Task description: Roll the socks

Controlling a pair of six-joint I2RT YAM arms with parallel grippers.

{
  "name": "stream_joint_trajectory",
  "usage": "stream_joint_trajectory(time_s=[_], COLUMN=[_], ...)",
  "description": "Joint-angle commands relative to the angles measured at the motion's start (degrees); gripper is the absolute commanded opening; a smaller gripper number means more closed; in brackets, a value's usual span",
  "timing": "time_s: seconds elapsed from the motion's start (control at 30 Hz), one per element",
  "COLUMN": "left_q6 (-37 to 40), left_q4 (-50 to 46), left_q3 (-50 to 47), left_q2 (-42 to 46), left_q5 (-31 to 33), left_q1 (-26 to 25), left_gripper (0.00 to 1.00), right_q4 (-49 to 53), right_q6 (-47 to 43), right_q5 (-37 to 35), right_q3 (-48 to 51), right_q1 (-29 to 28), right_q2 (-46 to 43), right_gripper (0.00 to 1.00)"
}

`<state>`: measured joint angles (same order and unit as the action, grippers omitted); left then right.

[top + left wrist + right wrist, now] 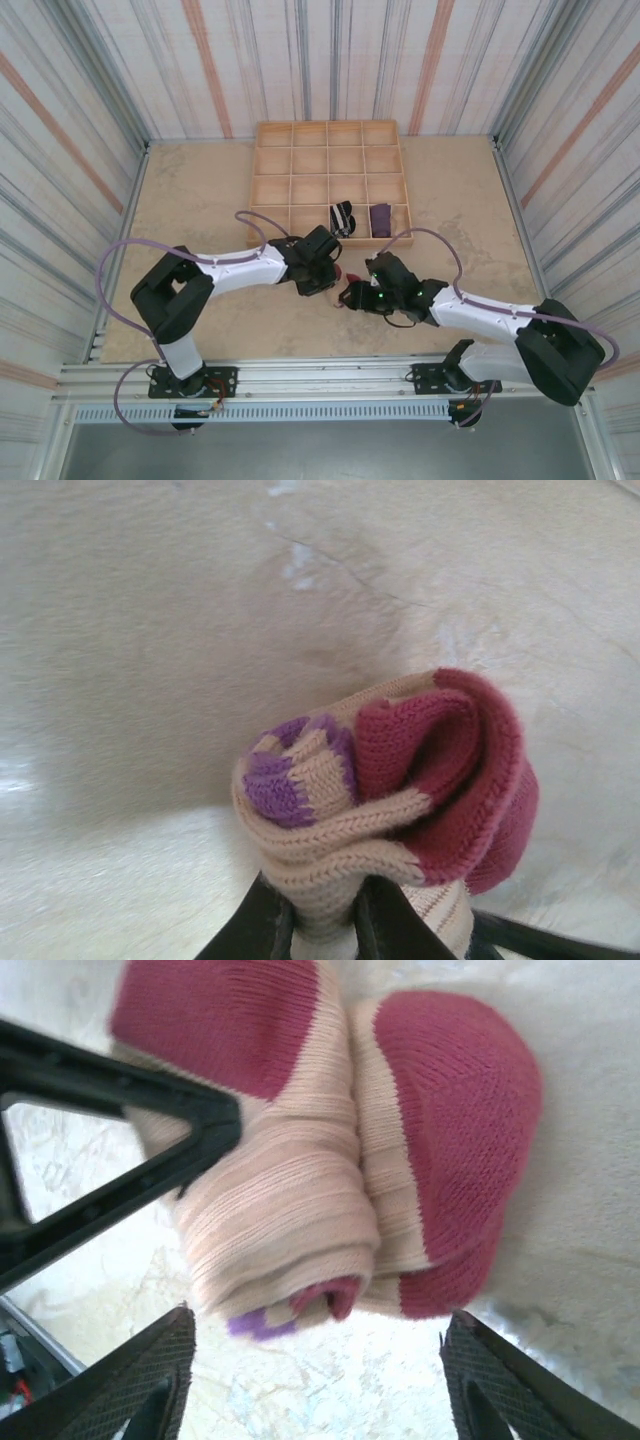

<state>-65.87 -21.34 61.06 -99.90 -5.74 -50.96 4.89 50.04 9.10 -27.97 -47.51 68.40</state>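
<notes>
beige-and-maroon sock point(400, 780), partly rolled up, was pinched by the left claw point(322, 925) over the bench point(150, 630); the right claw point(320, 1360) was spread around it. rolling was still under way; more rolling over the bench was called for.

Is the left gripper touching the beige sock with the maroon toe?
Touching. In the left wrist view, the left gripper has its two dark fingers clamped on the partly rolled beige sock.
</notes>
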Motion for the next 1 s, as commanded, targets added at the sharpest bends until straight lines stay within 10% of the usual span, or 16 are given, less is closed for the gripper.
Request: stream_joint_trajectory(time_s=[0.0,0.2,0.67,0.97], left_q6=[0.21,-1.14,-2.7,-3.63], left_q4=[-11.11,-9.55,-7.04,-2.23], left_q3=[0.39,-1.37,-3.66,-6.77], left_q2=[-0.59,0.58,1.46,4.16], left_q5=[0.56,-2.02,-3.83,-3.95], left_q1=[0.94,2.17,2.27,2.27], left_gripper=[0.0,0.0,0.0,0.12], right_q4=[12.82,8.0,-2.48,-4.24], right_q6=[-9.02,-15.43,-17.93,-10.47], right_q5=[-11.68,-24.26,-28.3,-18.91], right_q3=[-5.59,-9.58,-9.33,-3.44], right_q1=[-5.15,-15.08,-16.4,-11.05], right_q2=[-0.7,5.0,16.9,15.24], right_gripper=[0.73,0.75,0.62,0.05])
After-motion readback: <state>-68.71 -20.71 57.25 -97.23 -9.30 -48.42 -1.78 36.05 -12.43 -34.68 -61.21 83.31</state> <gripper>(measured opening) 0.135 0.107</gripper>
